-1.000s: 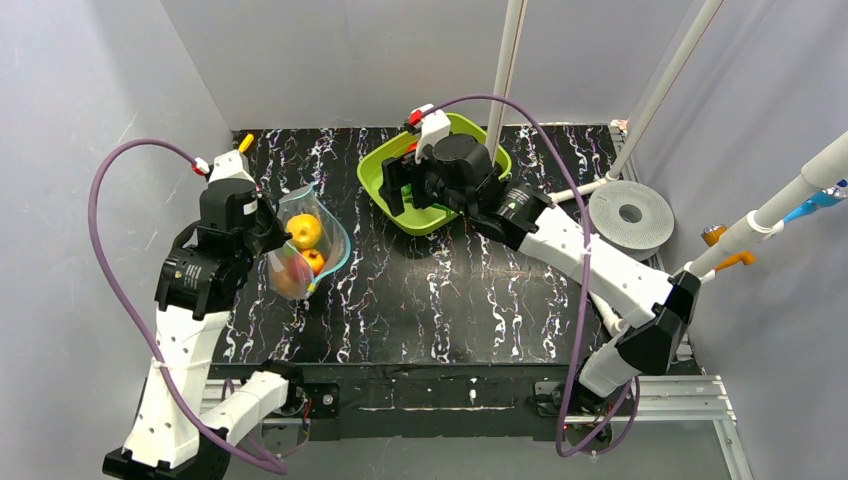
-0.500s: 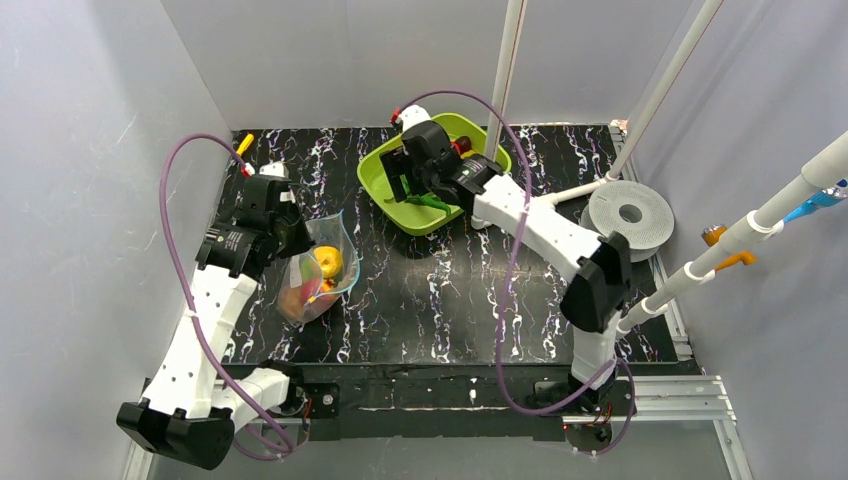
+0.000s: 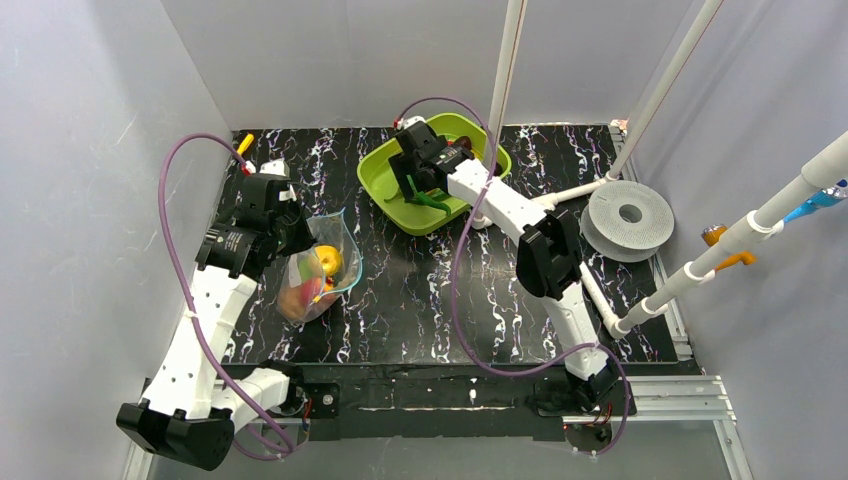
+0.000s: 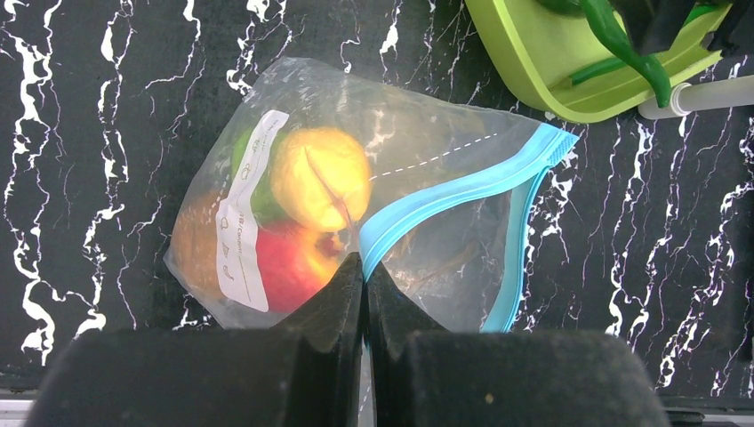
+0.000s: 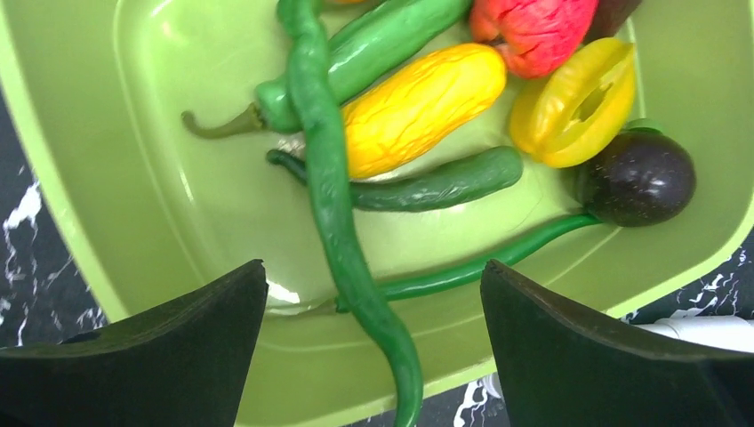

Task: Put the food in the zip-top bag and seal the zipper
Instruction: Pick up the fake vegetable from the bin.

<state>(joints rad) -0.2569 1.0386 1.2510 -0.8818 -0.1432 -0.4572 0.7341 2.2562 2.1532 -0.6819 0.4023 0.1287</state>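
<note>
The clear zip-top bag (image 4: 418, 160) lies on the black table at the left (image 3: 318, 272), mouth open. It holds a yellow fruit (image 4: 320, 178), a red one (image 4: 293, 262), a brown one (image 4: 191, 240) and something green. My left gripper (image 4: 364, 264) is shut on one lip of the blue-teal zipper (image 4: 462, 187). My right gripper (image 5: 372, 267) is open and empty above the lime-green tray (image 5: 178, 178). A long green chilli (image 5: 333, 205) lies between its fingers. The tray also holds a yellow vegetable (image 5: 418, 107), a red piece (image 5: 533, 27), a yellow slice (image 5: 573, 102) and a dark eggplant (image 5: 636, 178).
The tray (image 3: 375, 192) sits at the back middle of the table. A grey spool (image 3: 628, 215) lies at the right edge. White poles (image 3: 505, 70) rise at the right of the tray. Grey walls close in on the left and back.
The left gripper carried the bag a little nearer and to the right, then held still. The right arm's elbow swung left and folded, while its gripper stayed over the tray.
</note>
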